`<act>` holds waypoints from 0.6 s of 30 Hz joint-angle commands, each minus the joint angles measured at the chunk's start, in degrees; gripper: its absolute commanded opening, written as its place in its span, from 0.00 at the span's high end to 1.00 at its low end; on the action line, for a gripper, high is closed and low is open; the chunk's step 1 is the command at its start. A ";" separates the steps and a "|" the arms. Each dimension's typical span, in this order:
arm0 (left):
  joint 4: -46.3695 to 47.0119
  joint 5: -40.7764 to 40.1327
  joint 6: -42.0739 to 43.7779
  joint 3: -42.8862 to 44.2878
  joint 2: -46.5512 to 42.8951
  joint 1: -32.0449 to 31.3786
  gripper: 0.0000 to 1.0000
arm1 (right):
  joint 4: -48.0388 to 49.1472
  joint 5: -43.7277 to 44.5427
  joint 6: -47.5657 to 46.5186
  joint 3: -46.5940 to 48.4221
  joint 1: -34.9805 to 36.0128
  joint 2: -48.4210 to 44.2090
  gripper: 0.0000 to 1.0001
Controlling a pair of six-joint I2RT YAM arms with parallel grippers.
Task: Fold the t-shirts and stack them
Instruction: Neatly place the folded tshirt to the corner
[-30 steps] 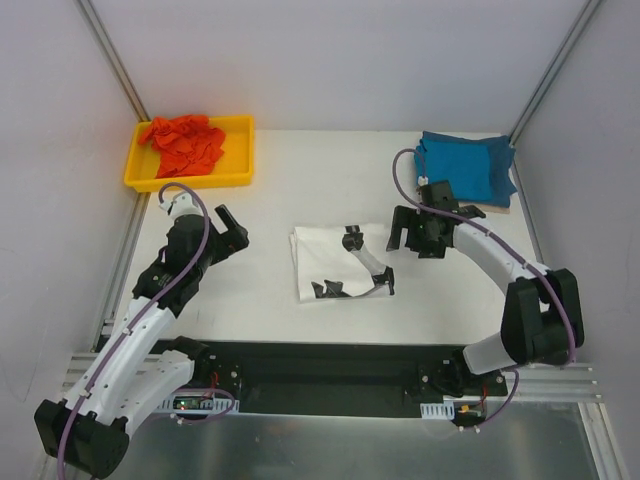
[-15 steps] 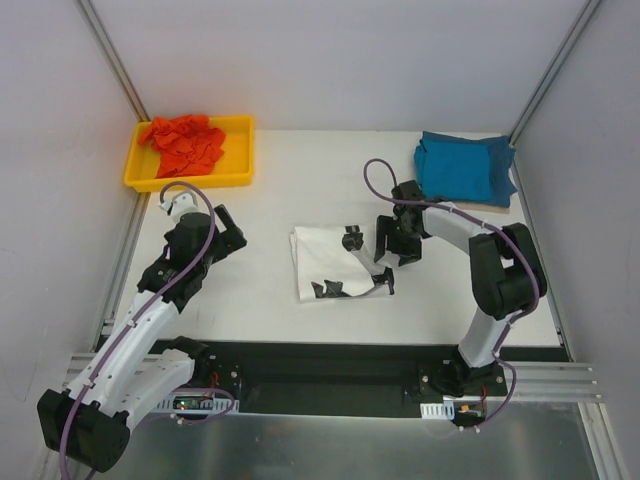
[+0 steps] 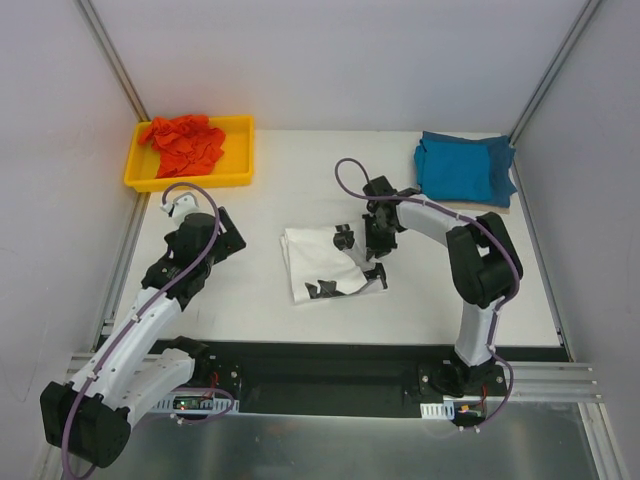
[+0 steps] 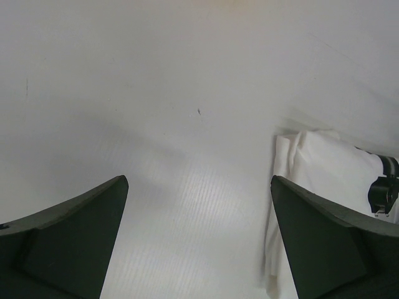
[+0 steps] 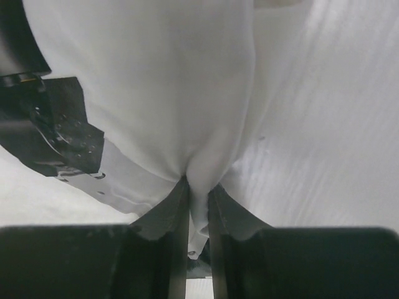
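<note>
White shirt: the soft white cloth t-shirt with small black printed marks lies partly folded near the middle of the white tabletop, between the two arms. Its left side is a rumpled folded edge, and its right edge is drawn up into a ridge.

Right fingers: the right fingers are closed tight on that pinched ridge at the shirt's right edge. In the right wrist view the white cloth rises out of the narrow gap between them, with a black printed patch to the left of the fold.

Left fingers: the left fingers are spread wide with nothing between them. They are over bare tabletop to the left of the white shirt and do not touch it. In the left wrist view the shirt's folded edge shows just beside the right-hand finger.

Teal shirt: the teal-blue cloth t-shirt lies folded flat at the far right corner of the tabletop, well apart from the white shirt.

Orange-red shirt: the orange-red cloth t-shirt sits crumpled in the shallow yellow plastic tray at the far left corner, heaped toward the tray's left end.
</note>
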 commanded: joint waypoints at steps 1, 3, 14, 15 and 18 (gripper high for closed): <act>-0.23 -2.10 1.15 0.44 0.49 0.39 0.01 | -0.58 7.34 -2.21 4.78 3.34 4.01 0.87; -0.23 -2.36 1.23 0.44 1.01 0.39 0.01 | -1.46 10.84 -3.71 8.29 3.96 4.98 0.96; -0.23 -1.49 2.82 0.00 1.19 0.48 0.01 | -14.38 44.85 -8.99 28.42 4.75 11.31 0.99; -0.23 -1.66 2.82 -0.26 1.02 0.48 0.01 | -14.82 49.49 -10.38 29.83 4.75 11.66 0.99; -0.23 -2.80 2.82 -0.88 0.40 0.39 0.01 | -14.74 53.74 -11.36 34.93 3.70 13.33 0.99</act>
